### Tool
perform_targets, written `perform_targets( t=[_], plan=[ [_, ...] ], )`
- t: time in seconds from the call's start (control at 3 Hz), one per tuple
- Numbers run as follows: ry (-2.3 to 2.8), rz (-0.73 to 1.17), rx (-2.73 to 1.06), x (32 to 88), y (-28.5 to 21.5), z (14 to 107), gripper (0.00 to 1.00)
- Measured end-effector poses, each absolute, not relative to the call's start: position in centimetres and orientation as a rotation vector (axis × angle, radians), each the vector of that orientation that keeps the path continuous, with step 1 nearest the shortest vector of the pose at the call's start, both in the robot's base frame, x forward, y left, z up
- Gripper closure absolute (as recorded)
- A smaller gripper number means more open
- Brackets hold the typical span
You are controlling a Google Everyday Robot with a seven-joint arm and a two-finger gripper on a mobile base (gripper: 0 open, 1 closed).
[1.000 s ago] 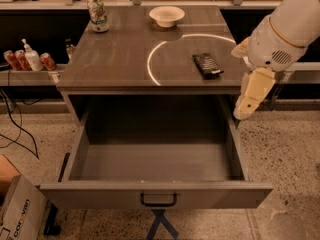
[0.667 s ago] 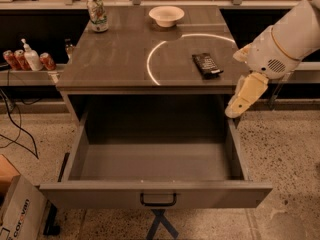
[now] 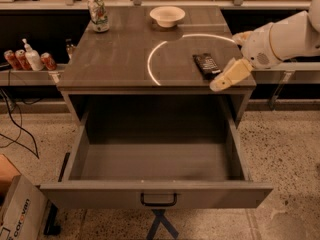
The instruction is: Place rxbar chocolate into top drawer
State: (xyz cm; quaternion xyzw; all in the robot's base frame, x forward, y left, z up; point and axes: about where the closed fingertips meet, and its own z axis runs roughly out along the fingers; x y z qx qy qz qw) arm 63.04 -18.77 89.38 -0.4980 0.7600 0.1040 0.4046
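The rxbar chocolate point(image 3: 206, 64), a flat dark bar, lies on the right side of the grey countertop point(image 3: 125, 59), near its front edge. The top drawer point(image 3: 100, 195) is pulled wide open below the counter, and nothing shows inside it. Its dark pull handle point(image 3: 158, 200) sits at the centre of the front panel. My gripper point(image 3: 226, 78) reaches in from the right on a white arm. It hovers at the counter's front right corner, just right of and in front of the bar, and is not holding it.
A green-labelled can point(image 3: 98, 14) stands at the counter's back left and a white bowl point(image 3: 167, 16) at the back centre. Bottles and cans point(image 3: 27, 59) sit on a shelf to the left. A cardboard box point(image 3: 15, 211) stands on the floor at the lower left.
My gripper has moved from beside the drawer's right edge, left and slightly down, to the counter's front right corner close to the bar. The bar and drawer have not moved.
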Motion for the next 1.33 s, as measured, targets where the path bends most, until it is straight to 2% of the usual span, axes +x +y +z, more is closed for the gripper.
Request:
perform_targets(
  t=[0.67,1.33],
  plan=[
    [1.773,0.391,-1.097,69.0,-18.8,88.1,0.0],
    [1.753,0.511,-1.063,71.6,-17.4,85.2,0.0]
  ],
)
